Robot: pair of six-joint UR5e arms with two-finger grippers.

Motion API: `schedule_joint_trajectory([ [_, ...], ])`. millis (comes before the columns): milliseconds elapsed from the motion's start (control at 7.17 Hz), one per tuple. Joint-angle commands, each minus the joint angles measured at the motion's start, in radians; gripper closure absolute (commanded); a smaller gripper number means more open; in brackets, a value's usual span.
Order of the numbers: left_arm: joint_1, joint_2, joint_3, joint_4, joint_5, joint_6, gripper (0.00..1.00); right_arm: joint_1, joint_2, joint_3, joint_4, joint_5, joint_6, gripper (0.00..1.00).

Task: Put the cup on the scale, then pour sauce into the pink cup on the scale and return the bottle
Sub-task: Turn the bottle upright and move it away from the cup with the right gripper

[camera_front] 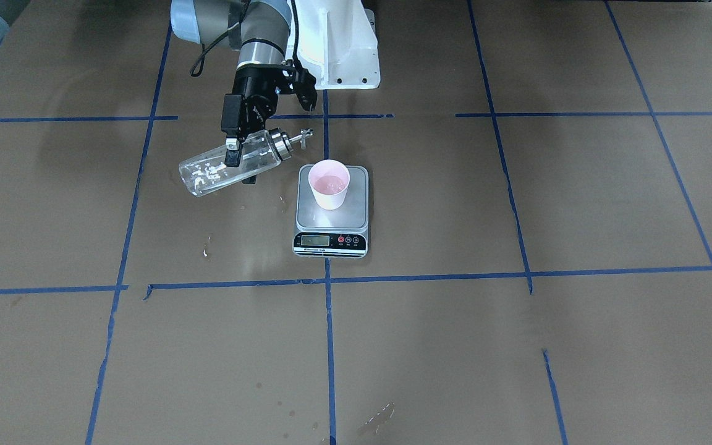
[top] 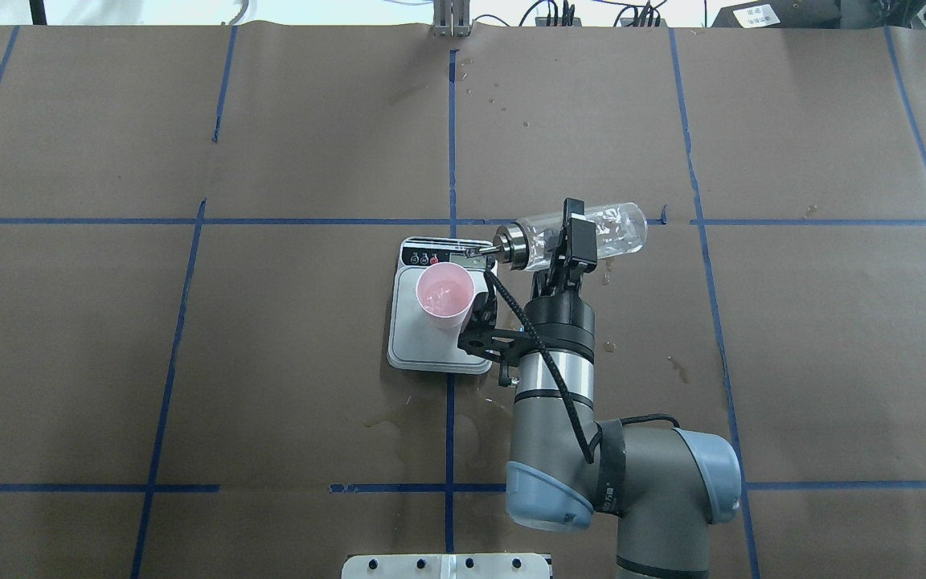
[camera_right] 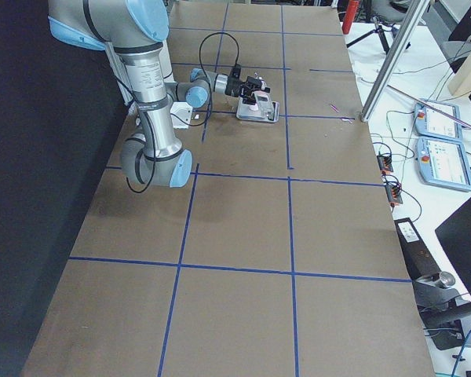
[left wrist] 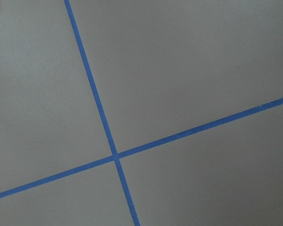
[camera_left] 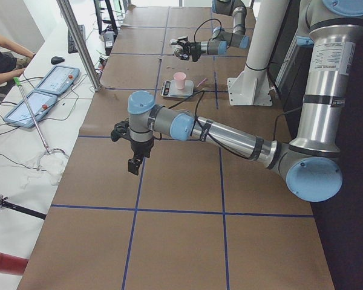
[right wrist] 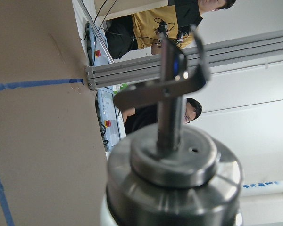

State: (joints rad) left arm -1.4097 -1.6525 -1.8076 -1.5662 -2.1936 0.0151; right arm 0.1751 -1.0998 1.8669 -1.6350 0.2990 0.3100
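The pink cup [camera_front: 329, 183] stands upright on the scale [camera_front: 331, 216], with a little clear liquid in it. It also shows in the overhead view [top: 445, 293], on the scale's steel platform [top: 431, 354]. My right gripper [camera_front: 240, 165] is shut on the glass bottle [camera_front: 204, 174] and holds it nearly horizontal above the table. The spout [camera_front: 305, 137] points toward the cup and ends just short of its rim. The bottle [top: 620, 225] looks almost empty, with only droplets inside. The right wrist view shows its metal collar [right wrist: 170, 174]. My left gripper [camera_left: 133, 163] hangs over bare table far from the scale; it is empty, but I cannot tell whether it is open or closed.
Brown paper with blue tape lines covers the table. Wet spots lie beside the scale [camera_front: 206, 250] and near the front edge [camera_front: 381, 417]. The white robot base [camera_front: 343, 49] stands behind the scale. Operators and tablets [camera_left: 45, 90] sit beyond the far table edge.
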Motion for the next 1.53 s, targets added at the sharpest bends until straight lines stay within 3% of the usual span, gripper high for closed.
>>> schedule_joint_trajectory([
  [0,0.002,-0.001,-0.006,0.0,0.0,-0.003,0.0,0.007,-0.021,0.157,0.082,0.153,0.108,1.0],
  [279,0.0,-0.001,-0.007,0.0,0.0,-0.003,0.0,0.032,-0.086,0.236,0.087,0.236,0.293,1.0],
  [698,0.0,0.0,-0.029,0.002,0.002,-0.004,0.0,0.049,-0.127,0.241,0.089,0.296,0.49,1.0],
  [837,0.0,0.0,-0.035,0.002,0.002,-0.004,0.0,0.05,-0.155,0.247,0.143,0.302,0.609,1.0],
  [1116,0.0,0.0,-0.042,0.002,0.002,-0.004,0.0,0.059,-0.332,0.232,0.47,0.307,0.627,1.0],
  [1395,0.0,-0.003,-0.044,0.002,0.002,-0.004,0.0,0.095,-0.408,0.143,0.737,0.35,0.621,1.0],
])
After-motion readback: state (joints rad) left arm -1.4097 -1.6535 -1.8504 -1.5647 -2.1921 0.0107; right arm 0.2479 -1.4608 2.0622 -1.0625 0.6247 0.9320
